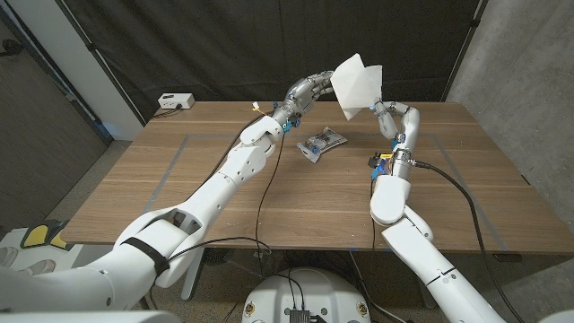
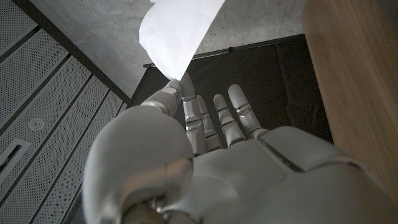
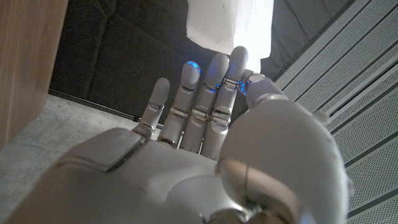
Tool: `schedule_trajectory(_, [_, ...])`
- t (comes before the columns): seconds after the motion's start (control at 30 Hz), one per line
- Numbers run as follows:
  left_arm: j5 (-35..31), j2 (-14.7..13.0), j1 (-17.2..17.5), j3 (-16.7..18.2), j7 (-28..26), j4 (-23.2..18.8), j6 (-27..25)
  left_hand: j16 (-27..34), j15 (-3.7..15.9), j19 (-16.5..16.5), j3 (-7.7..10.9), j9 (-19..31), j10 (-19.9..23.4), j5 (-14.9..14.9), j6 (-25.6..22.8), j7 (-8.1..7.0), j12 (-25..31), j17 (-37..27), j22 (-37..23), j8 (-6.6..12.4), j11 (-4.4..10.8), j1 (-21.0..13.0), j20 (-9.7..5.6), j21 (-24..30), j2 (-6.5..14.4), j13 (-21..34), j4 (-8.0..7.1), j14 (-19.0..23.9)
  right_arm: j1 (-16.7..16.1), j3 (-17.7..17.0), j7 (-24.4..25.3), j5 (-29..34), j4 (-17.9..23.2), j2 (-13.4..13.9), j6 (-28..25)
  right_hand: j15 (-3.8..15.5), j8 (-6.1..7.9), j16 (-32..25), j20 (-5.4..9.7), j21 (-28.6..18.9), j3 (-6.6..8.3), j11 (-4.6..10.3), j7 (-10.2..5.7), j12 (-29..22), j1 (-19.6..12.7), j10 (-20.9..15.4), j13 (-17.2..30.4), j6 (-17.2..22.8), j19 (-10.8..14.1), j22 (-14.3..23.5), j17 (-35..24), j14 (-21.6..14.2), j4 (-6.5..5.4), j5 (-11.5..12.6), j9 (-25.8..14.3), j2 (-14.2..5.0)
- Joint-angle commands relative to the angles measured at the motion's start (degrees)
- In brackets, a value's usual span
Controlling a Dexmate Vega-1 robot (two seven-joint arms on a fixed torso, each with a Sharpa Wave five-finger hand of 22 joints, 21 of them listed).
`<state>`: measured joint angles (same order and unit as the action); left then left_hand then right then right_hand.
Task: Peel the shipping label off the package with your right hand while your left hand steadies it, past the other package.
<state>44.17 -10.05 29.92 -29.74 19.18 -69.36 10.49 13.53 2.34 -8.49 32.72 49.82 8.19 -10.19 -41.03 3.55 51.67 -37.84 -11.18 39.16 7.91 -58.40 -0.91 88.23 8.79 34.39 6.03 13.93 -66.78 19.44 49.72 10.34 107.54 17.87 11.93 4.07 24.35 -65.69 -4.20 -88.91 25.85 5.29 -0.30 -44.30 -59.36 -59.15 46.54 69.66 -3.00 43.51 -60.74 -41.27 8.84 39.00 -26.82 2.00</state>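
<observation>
Held up in the air over the far middle of the table (image 1: 179, 179), between both raised hands: a white package (image 1: 357, 85), thin, flat and sagging a little at the corners, well above the other package (image 1: 320, 144), a small clear printed bag lying on the wood just below and nearer the robot. Judged light, soft and floppy, a poly mailer or paper envelope by the look; likely to fold or swing if gripped at one corner alone, and slick enough to slide out of a loose pinch. Best taken at two opposite edges, with the label lifted from a free corner and drawn slowly across while the other side is kept taut. No label discernible on the white face from any view, so cannot tell which side carries it. Left hand (image 1: 309, 89) at the package's left corner, thumb and a fingertip closed on the corner in the left wrist view, remaining fingers (image 2: 217, 115) straight and slightly spread, so clamped on the package by a pinch. Right hand (image 1: 386, 109) at the package's right lower edge; in the right wrist view fingers straight and close together, tips against or just behind the white sheet, thumb beside them; whether actually gripping cannot be told.
</observation>
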Motion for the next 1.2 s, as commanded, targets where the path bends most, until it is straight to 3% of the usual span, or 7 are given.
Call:
schedule_trajectory(0.03, [0.5, -0.5, 0.9, 0.5, -1.7, -1.7, 0.5, 0.2, 4.51, 0.3, 0.47, 0.1, 1.3, -0.3, -0.6, -0.73, 0.3, -0.2, -0.1, 6.26, 1.79, -0.1, -0.25, -0.1, 0.6, 0.3, 0.04, 0.5, -0.2, 0.1, 1.7, 0.2, 0.8, -1.5, -2.3, 8.17, 0.09, -0.4, -0.33, -0.2, 0.28, 0.25, 0.27, -0.3, -0.3, -0.3, 0.2, 0.0, 0.5, 0.0, 0.0, 0.3, -0.01, 0.4, 0.1, -0.60])
schedule_trajectory(0.87, [-1.1, -2.7, 2.8, -0.2, -3.3, -5.2, 1.7, 0.1, 4.60, 0.4, 0.52, -0.5, 1.4, -0.3, -0.8, -0.69, 0.3, -0.2, 0.1, 6.44, 2.04, 0.1, -0.15, -0.2, 0.6, 0.3, 0.02, 0.6, -1.6, 1.0, -0.7, -0.6, 3.0, 0.3, -2.2, 8.14, -0.74, -1.1, -0.23, -1.0, -0.55, 0.95, -0.92, -0.4, 0.3, 0.5, -0.2, -1.0, -0.4, 0.8, 1.1, 1.4, -0.21, 0.8, 1.2, -0.63])
schedule_trajectory(0.93, [-1.1, -2.9, 3.0, -0.2, -3.3, -5.5, 1.6, 0.1, 4.60, 0.5, 0.53, -0.4, 1.4, -0.3, -0.8, -0.65, 0.3, -0.2, 0.1, 6.49, 2.05, 0.1, -0.05, -0.2, 0.6, 0.3, 0.02, 0.7, -2.2, 0.9, -3.5, -2.2, 4.6, 1.5, -3.9, 7.27, -4.52, -0.2, -0.48, -1.0, -5.33, 1.85, -3.23, 2.6, 7.1, 7.3, -1.7, -7.6, -2.8, 3.2, 2.6, 6.0, -2.66, -4.8, 3.4, 1.70])
schedule_trajectory(1.0, [-1.2, -3.3, 3.3, -0.2, -3.5, -6.0, 1.6, 0.1, 4.59, 0.5, 0.53, -0.5, 1.4, -0.3, -0.8, -0.65, 0.3, -0.2, 0.1, 6.52, 1.88, 0.1, -0.08, -0.2, 0.6, 0.3, 0.01, 0.7, -2.1, 0.8, -6.5, -5.4, 3.2, 2.7, 0.4, 4.82, -12.81, 1.9, -1.26, -0.1, -11.25, -0.91, -1.93, 8.3, 20.0, 16.3, -7.0, -24.3, -7.4, 6.3, 6.4, 12.8, -7.72, -16.4, 6.5, 1.06])
schedule_trajectory(1.03, [-1.2, -3.4, 3.5, -0.1, -3.6, -6.3, 1.5, 0.1, 4.60, 0.4, 0.54, -0.5, 1.4, -0.3, -0.8, -0.61, 0.3, -0.2, 0.1, 6.52, 1.95, 0.1, -0.12, -0.2, 0.6, 0.3, 0.02, 0.7, -2.1, 0.8, -7.4, -6.5, 2.7, 3.0, 1.9, 3.54, -14.33, 2.8, -1.39, 0.1, -13.39, -3.18, -0.79, 10.0, 25.2, 19.1, -8.9, -30.0, -8.9, 7.4, 8.2, 15.3, -9.76, -20.7, 7.6, 0.73])
schedule_trajectory(1.1, [-1.3, -3.8, 3.7, 0.0, -3.8, -6.8, 1.6, 0.1, 4.58, 0.4, 0.55, -0.6, 1.5, -0.3, -0.8, -0.65, 0.3, -0.2, 0.1, 6.52, 2.05, 0.1, -0.13, -0.2, 0.6, 0.2, 0.02, 0.7, -2.2, 0.8, -7.8, -6.6, 2.7, 2.9, 2.0, 0.77, -14.53, 6.0, -1.69, 0.6, -16.62, -6.99, 1.18, 13.8, 33.0, 25.8, -12.2, -39.6, -10.8, 9.0, 12.0, 20.6, -12.50, -27.2, 9.9, 1.07])
schedule_trajectory(1.2, [-1.3, -4.5, 4.3, 0.1, -4.1, -7.7, 1.5, 0.1, 4.61, 0.5, 0.56, -0.6, 1.5, -0.3, -0.7, -0.64, 0.3, -0.1, 0.1, 6.57, 2.04, 0.1, -0.02, -0.2, 0.6, 0.2, 0.03, 0.7, -2.4, 0.8, -10.5, -9.4, 2.4, 3.6, 4.1, -2.26, -14.24, 10.4, -2.45, 1.2, -19.74, -8.52, 2.69, 17.5, 40.1, 31.1, -14.6, -44.1, -12.2, 9.6, 16.9, 24.0, -15.11, -28.2, 11.9, 2.93])
